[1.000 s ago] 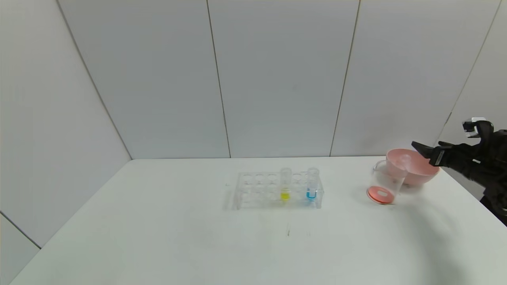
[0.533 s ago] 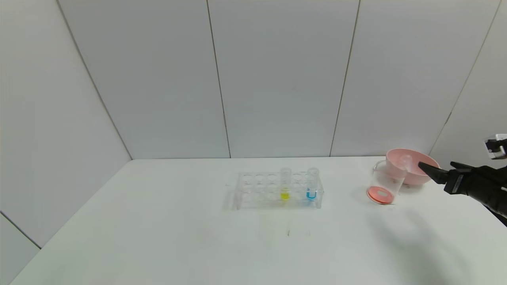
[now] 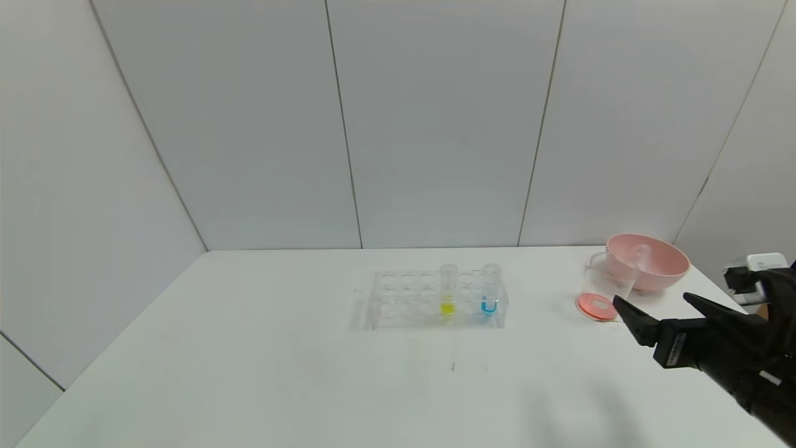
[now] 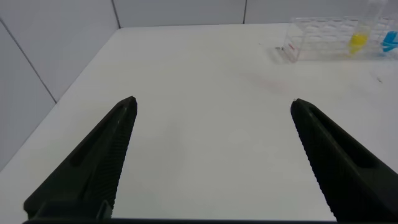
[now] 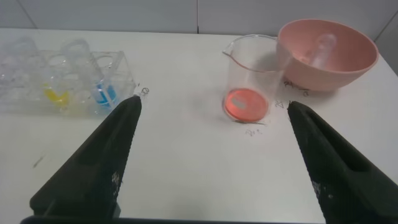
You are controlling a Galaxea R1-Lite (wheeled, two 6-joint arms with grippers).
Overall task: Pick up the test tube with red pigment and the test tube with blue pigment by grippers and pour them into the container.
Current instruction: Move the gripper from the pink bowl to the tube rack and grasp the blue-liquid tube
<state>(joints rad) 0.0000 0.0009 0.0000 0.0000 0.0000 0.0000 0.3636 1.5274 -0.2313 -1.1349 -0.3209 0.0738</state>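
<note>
While the right gripper [image 3: 662, 308] hangs spread wide and empty near the surface's [image 3: 249, 373] right edge, the test tube with blue pigment [image 3: 490, 295] stands in the rack [image 3: 398, 298] mid-surface. Red liquid sits in the container [image 3: 602, 289] beside the pink bowl [image 3: 653, 264]. The left gripper [image 4: 211, 118] is also wide.

The rack [image 3: 439, 298] stands mid-table [image 3: 249, 373], the blue tube [image 3: 490, 292] in its right end and another tube [image 3: 448, 291] just left of it. Well to the right stands the beaker [image 3: 604, 292], with the bowl [image 3: 653, 261] just behind it and a tube [image 3: 637, 255] lying inside the bowl.
</note>
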